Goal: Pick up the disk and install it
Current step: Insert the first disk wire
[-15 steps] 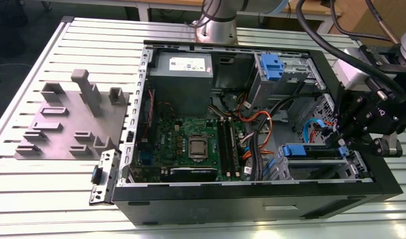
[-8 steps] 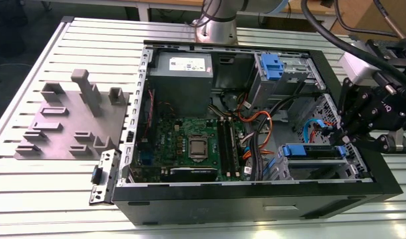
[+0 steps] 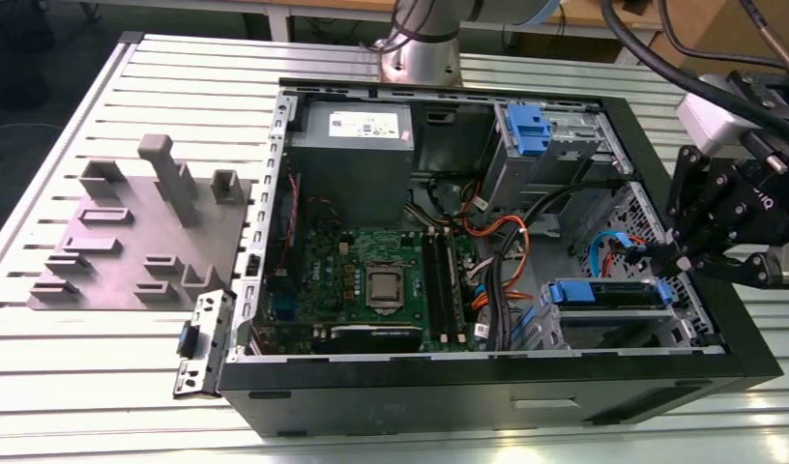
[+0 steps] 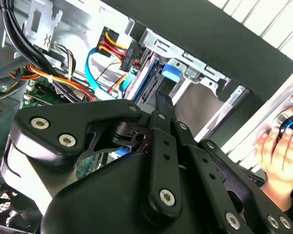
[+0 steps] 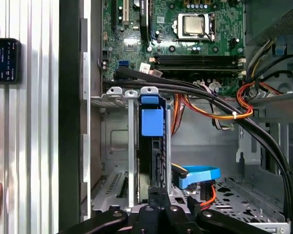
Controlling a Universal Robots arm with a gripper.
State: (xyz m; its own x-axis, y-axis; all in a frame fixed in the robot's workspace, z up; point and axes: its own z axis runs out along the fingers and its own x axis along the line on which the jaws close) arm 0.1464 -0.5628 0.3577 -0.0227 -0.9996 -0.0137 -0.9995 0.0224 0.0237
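The black pincer (image 3: 683, 259) hangs at the open computer case's (image 3: 498, 387) right wall in the exterior view, fingers pressed together, directly above the blue-framed silver disk (image 5: 153, 146) standing edgewise in its bay.

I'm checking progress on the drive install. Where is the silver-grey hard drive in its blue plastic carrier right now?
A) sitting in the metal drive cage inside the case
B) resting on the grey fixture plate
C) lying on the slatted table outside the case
A: the silver-grey hard drive in its blue plastic carrier sits in the metal drive cage inside the black computer case, with the black gripper at its end.
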